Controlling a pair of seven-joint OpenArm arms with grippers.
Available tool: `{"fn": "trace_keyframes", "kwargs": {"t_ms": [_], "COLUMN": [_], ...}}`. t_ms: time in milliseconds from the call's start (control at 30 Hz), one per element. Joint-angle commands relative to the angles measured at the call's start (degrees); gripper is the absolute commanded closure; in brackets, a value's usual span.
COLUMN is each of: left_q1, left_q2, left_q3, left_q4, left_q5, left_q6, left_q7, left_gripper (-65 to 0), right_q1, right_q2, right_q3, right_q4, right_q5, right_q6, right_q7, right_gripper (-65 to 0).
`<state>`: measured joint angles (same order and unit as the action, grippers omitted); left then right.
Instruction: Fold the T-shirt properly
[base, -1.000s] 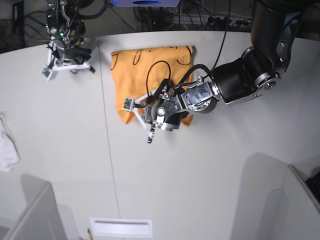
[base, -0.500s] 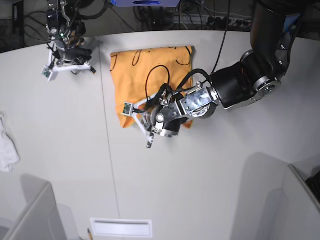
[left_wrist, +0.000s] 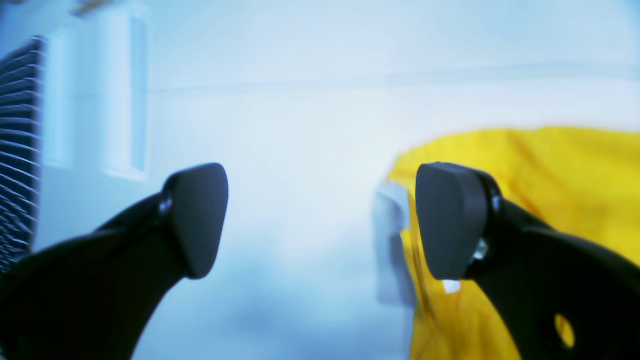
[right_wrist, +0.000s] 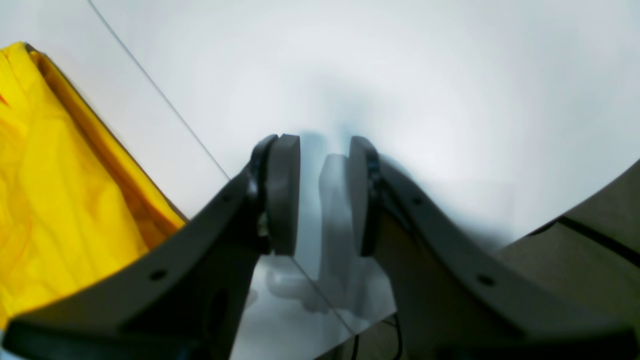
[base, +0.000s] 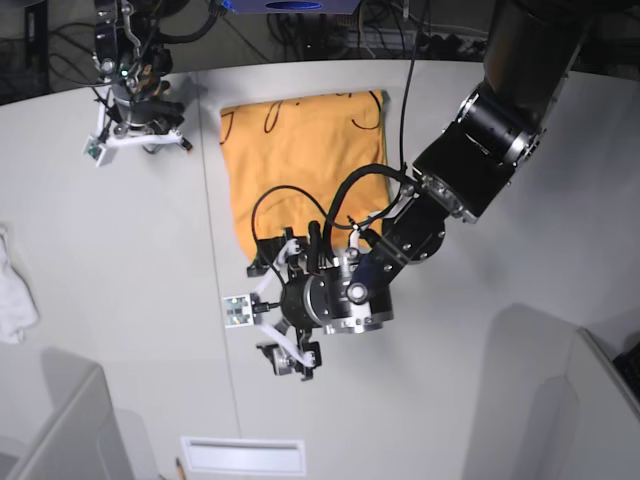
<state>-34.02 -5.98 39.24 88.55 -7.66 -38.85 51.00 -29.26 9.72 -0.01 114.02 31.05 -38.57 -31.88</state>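
Observation:
The light-orange T-shirt (base: 300, 160) lies folded into a rectangle at the back of the table, with thin black line marks on its upper side. My left gripper (base: 272, 315) hovers over bare table just in front of the shirt's near edge. Its jaws are spread wide and hold nothing. In the left wrist view the left gripper (left_wrist: 320, 220) is open, and the T-shirt (left_wrist: 560, 190) lies behind the right fingertip (left_wrist: 450, 220). My right gripper (base: 142, 135) rests at the back left, left of the shirt. In the right wrist view the right gripper (right_wrist: 325, 195) shows a narrow empty gap, with the T-shirt (right_wrist: 60, 190) at the left.
A small white cloth (base: 15, 300) lies at the table's left edge. A thin seam (base: 215, 300) runs front to back across the tabletop. A white slot (base: 243, 455) sits at the front edge. Grey panels stand at the front left (base: 60, 430) and front right (base: 560, 400).
My left gripper has opened, let go of the shirt's near edge and drawn back toward the table's front. The shirt now lies flat. The right arm has not moved.

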Motion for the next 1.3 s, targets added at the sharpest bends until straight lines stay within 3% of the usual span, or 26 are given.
{"fn": "trace_keyframes", "kwargs": {"t_ms": [0,67,133,200,233,300,433,533,633,767,867,967,1033,1267], "left_q1": [0.04,3.3,7.08,11.03,13.14,17.89,29.58,39.16,49.27,62.02,71.34,78.46,82.06,89.1], "left_q2": [-1.36,-4.18,-7.52,-9.8,-10.59,-11.82,-13.32,-14.02,-14.11,-14.55,-14.55,-14.37,-14.37,-14.46], "left_q3": [-2.98,-7.64,-12.47,-17.84,-20.47,-26.19,-38.41,-46.23,-52.83,-54.67,-54.76,-54.5,-54.23,-54.67], "left_q4": [4.77,13.29,20.06,24.02,24.46,24.81,25.16,24.99,24.9,24.55,24.55,24.19,23.14,16.63], "left_q5": [0.06,-0.3,0.06,0.06,0.14,0.14,-0.3,-0.21,-0.38,-0.12,-0.12,0.06,-0.38,0.06], "left_q6": [0.39,0.39,0.39,0.56,0.65,0.65,0.3,0.3,0.3,0.3,0.3,0.3,0.3,0.3], "left_q7": [1.35,4.51,5.66,5.66,5.66,5.66,1.88,-10.26,-28.1,-46.48,-53.51,-59.14,-62.83,-70.04], "left_gripper": [-55.1,-44.9,-27.5,-5.1,0.0,0.0,0.0,0.0,0.0,0.0,0.0,0.0,0.0,0.0], "right_q1": [0.11,0.64,0.99,1.7,1.96,1.61,-1.47,-5.69,-10.44,-17.21,-22.92,-28.11,-30.83,-35.93], "right_q2": [0.53,0.79,1.05,1.05,1.05,1.49,3.08,3.6,3.95,4.39,4.31,4.31,3.87,0.09], "right_q3": [0.23,0.32,0.67,0.76,0.67,0.76,0.85,1.9,4.71,6.47,6.38,6.21,5.94,5.68], "right_q4": [0.93,0.93,1.1,1.19,1.19,1.1,1.1,1.1,1.1,0.93,0.75,0.75,0.4,-10.94], "right_q5": [-0.59,-0.67,-0.67,-0.76,-0.85,-0.94,-0.94,-0.94,-0.94,-0.94,-0.94,-1.03,-1.03,-1.03], "right_q6": [0.28,0.54,2.57,5.2,6.96,11.8,17.25,19.45,20.06,20.06,20.06,20.06,20.06,20.06], "right_q7": [1.15,1.15,1.15,1.86,2.82,5.02,11.97,19.18,26.82,40.45,52.85,60.67,63.13,63.48], "right_gripper": [-16.1,-15.9,-15.8,-14.3,-11.1,0.0,0.0,0.0,0.0,0.0,0.0,0.0,0.0,0.0]}}
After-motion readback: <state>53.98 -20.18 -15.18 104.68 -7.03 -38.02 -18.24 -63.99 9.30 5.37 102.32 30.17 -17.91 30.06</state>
